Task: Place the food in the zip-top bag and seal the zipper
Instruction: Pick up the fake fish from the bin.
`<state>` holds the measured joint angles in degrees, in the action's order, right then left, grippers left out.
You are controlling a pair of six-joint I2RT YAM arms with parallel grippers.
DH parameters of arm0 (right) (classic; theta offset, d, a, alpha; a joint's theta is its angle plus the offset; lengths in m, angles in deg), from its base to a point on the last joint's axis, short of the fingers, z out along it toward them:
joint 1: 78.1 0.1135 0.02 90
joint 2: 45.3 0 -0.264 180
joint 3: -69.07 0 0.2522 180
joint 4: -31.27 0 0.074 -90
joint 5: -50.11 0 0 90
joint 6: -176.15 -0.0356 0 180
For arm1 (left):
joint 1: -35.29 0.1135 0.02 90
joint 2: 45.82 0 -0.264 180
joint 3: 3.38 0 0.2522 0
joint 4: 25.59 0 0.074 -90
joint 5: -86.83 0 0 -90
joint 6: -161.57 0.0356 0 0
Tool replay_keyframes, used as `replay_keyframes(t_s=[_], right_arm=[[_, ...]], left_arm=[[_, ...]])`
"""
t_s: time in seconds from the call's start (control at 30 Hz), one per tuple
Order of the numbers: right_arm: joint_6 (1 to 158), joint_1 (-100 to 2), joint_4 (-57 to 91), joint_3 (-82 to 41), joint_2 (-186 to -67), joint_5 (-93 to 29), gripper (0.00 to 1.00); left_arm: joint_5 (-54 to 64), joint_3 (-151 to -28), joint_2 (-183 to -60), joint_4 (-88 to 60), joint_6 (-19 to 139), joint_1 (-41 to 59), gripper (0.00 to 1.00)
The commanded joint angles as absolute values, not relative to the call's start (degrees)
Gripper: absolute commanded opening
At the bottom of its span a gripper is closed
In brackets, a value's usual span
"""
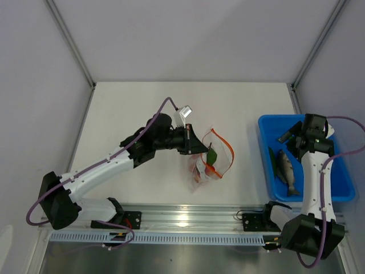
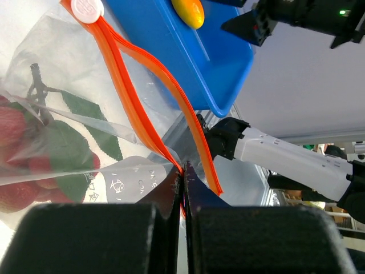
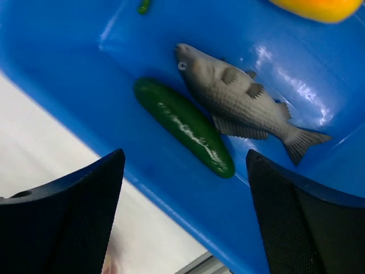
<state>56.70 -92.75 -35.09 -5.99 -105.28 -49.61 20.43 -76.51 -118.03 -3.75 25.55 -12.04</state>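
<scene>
The clear zip-top bag point(image 1: 212, 161) lies mid-table with its mouth gaping. Its orange zipper point(image 2: 128, 85) splits into two strips, and the slider tab point(image 2: 86, 8) sits at the far end. Red lychees with green leaves point(image 2: 25, 151) are inside the bag. My left gripper point(image 2: 183, 172) is shut on the bag's mouth edge, right at the zipper strip. My right gripper point(image 3: 185, 171) hangs open over the blue bin point(image 3: 165, 188) with nothing between its fingers. In the bin lie the long green cucumber point(image 3: 183, 125) and the yellow-orange mango point(image 3: 316, 7).
A grey toy fish point(image 3: 239, 97) lies in the bin beside the green cucumber. The blue bin point(image 1: 308, 198) stands at the table's right edge. The aluminium rail point(image 1: 188, 220) runs along the near edge. White walls enclose the table.
</scene>
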Motion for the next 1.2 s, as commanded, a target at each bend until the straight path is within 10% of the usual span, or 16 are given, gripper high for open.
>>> replay_keyframes(t_s=[0.0,1.17], right_arm=[[57.7,-95.7,-35.2,-4.3,-105.4,-47.1,0.89],[70.5,-95.4,-25.6,-6.7,-135.8,-46.8,0.97]], left_arm=[[23.0,-79.2,-116.4,-3.9,27.9,-11.3,0.01],[23.7,-82.0,-117.4,9.5,19.5,-11.1,0.01]])
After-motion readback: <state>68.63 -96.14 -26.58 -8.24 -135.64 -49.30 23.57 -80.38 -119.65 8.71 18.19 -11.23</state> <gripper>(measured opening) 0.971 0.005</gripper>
